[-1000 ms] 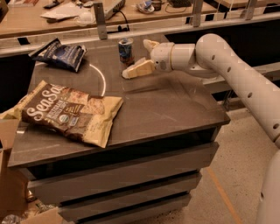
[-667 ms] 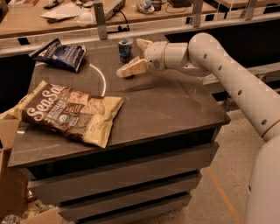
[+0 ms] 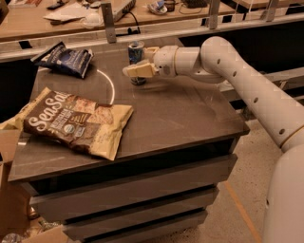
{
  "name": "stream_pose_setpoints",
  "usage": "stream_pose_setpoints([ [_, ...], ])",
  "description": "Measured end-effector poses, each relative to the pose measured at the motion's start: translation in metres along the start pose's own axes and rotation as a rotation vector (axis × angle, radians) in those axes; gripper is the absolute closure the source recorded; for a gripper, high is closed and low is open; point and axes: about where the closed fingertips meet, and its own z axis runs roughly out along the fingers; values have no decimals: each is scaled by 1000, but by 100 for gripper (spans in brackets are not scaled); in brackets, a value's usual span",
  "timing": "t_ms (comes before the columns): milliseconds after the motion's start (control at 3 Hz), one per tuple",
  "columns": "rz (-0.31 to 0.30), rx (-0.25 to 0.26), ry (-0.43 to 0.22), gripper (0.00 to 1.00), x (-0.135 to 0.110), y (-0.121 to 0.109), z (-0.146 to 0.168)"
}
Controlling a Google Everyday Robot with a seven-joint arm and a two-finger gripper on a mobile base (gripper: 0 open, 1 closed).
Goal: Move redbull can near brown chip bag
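The redbull can [image 3: 136, 53] stands upright at the back middle of the dark table [image 3: 190, 118]. It is blue and silver with a silver top. My gripper [image 3: 143, 60] reaches in from the right. Its near finger [image 3: 137, 71] crosses in front of the can's lower half, and its far finger [image 3: 151, 49] sits just behind and right of the can. The jaws stand apart on either side of the can. The brown chip bag [image 3: 76, 123] with white "SeaSalt" lettering lies flat at the front left of the table, well apart from the can.
A smaller dark blue chip bag [image 3: 64, 59] lies at the back left corner. A white arc [image 3: 111, 85] is marked on the tabletop. A cluttered bench [image 3: 71, 14] runs behind the table. A cardboard box [image 3: 9, 204] stands on the floor at the left.
My gripper has moved left toward the can. Its fingers now stand on either side of the can. The can and both bags have not moved.
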Motion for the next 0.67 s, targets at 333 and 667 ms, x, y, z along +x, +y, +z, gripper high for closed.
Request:
stream_pose_setpoints([
  [333,3,8,8,62,2,3,-4],
  [667,-2,-35,-23,84,-9,10,-2],
])
